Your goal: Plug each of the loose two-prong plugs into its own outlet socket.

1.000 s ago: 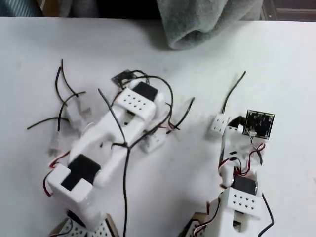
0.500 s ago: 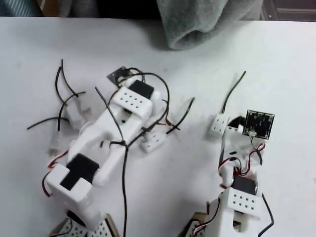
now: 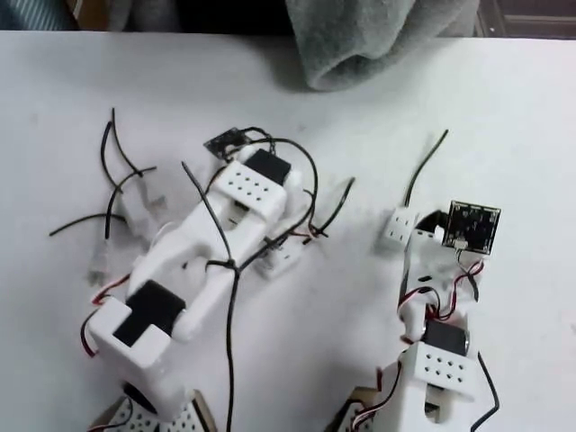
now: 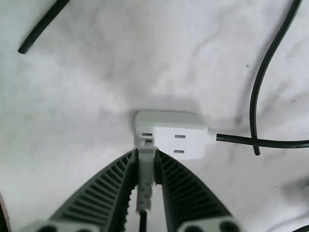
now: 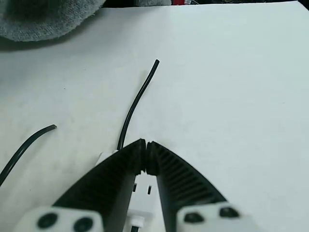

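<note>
The left end effector point(image 4: 146, 154) is clamped on a two-prong plug point(image 4: 144, 193). The plug's front end touches the slotted face of a white outlet socket point(image 4: 176, 137) lying flat on the counter point(image 4: 72, 87); it cannot be told whether the prongs are seated. In the high view this outlet socket point(image 3: 281, 257) sits left of frame centre, beside the arm, with a black cable point(image 3: 229, 306) passing close by. The right end effector point(image 5: 145, 147) has its fingertips together over a second outlet socket point(image 5: 141, 195). In the high view that second outlet socket point(image 3: 397, 227) sits at centre right, and its black lead point(image 5: 137, 104) runs toward the far edge. Loose plugs point(image 3: 144, 209) lie at frame left among black leads. A grey cloth point(image 3: 378, 45) overlaps the far edge at top centre. Open counter lies between the arms and at upper right.
</note>
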